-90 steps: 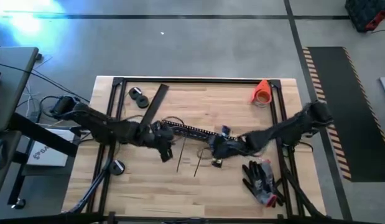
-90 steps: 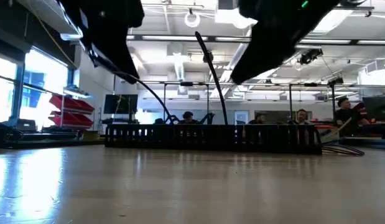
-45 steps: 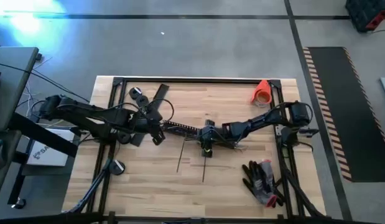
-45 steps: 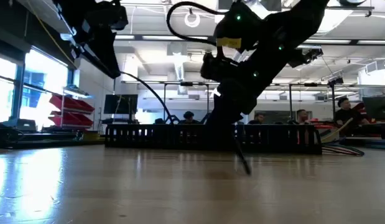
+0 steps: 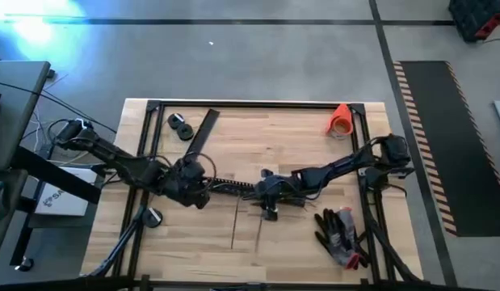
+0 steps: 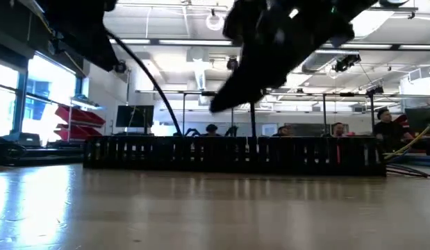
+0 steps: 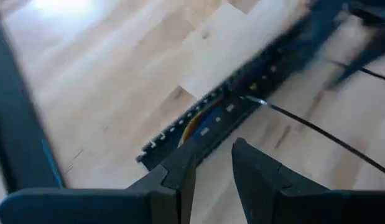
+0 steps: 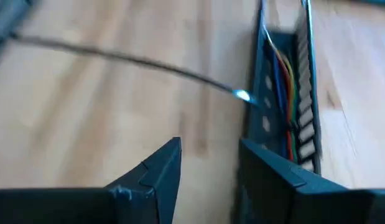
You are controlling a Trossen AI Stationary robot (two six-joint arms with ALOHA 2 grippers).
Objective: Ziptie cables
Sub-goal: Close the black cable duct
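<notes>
A black slotted cable duct [image 5: 232,187] lies across the middle of the table. The cables [image 8: 284,73], thin coloured wires, run inside it and also show in the left wrist view [image 7: 198,121]. My left gripper [image 5: 195,183] hovers open at the duct's left end, nothing between its fingers [image 7: 212,167]. My right gripper [image 5: 266,194] is open over the duct's middle; in its wrist view [image 8: 209,163] one finger stands in front of the duct. A thin black strand [image 8: 117,56] stands up from the duct.
Two thin black strips [image 5: 248,226] stand up from the duct. An orange roll [image 5: 340,120] sits far right, black gloves [image 5: 340,234] near right, a flat black strip [image 5: 203,133] and round black parts [image 5: 181,125] far left. Black frame rails [image 5: 258,103] border the table.
Both grippers have swung toward the far edge and back, and now stand left of where they were. The duct has slid toward the table's near edge and shows wider in the low view.
</notes>
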